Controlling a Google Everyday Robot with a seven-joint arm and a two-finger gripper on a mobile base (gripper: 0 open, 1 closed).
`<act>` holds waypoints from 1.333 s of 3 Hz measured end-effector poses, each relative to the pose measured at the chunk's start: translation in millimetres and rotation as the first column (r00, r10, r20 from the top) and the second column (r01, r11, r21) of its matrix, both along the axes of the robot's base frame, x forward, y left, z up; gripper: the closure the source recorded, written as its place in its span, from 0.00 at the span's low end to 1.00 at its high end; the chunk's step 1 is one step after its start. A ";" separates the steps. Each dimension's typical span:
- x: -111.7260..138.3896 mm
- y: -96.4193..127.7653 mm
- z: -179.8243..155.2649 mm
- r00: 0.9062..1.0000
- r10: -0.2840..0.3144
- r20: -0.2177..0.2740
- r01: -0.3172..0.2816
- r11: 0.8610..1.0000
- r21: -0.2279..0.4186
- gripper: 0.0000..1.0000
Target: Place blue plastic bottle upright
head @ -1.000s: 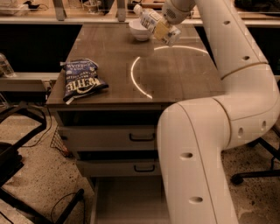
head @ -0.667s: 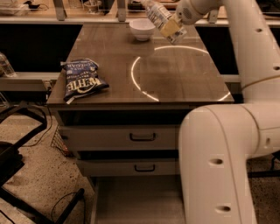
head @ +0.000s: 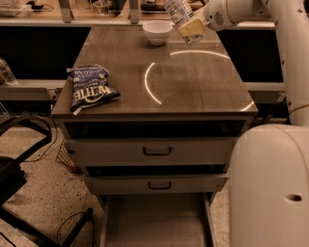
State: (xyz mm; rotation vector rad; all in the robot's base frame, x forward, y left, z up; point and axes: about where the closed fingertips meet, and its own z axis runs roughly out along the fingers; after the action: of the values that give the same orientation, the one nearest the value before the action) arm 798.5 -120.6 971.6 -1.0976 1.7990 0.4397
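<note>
Robot's gripper (head: 190, 29) pinches the bottle (head: 176, 9) between its jaws, holding it tilted in the air over the table's (head: 193, 91) far edge, just right of the bowl (head: 157, 32). The pickup looks done; setting it down upright is not.

The chip bag (head: 90, 89), near left, reads "KETTLE"; print on the blue plastic bottle (head: 176, 9), clasped by the gripper (head: 189, 28) far right, is illegible.

A chip bag (head: 91, 89), seemingly, lies front-left on the table (head: 193, 91); white bowl (head: 157, 32) behind.
</note>
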 end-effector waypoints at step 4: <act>-34.9 85.9 -36.4 0.986 0.134 0.094 -0.154 0.955 0.253 1.00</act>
State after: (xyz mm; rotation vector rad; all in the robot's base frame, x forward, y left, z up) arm 763.6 -34.7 935.2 -1.0490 1.5492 0.6921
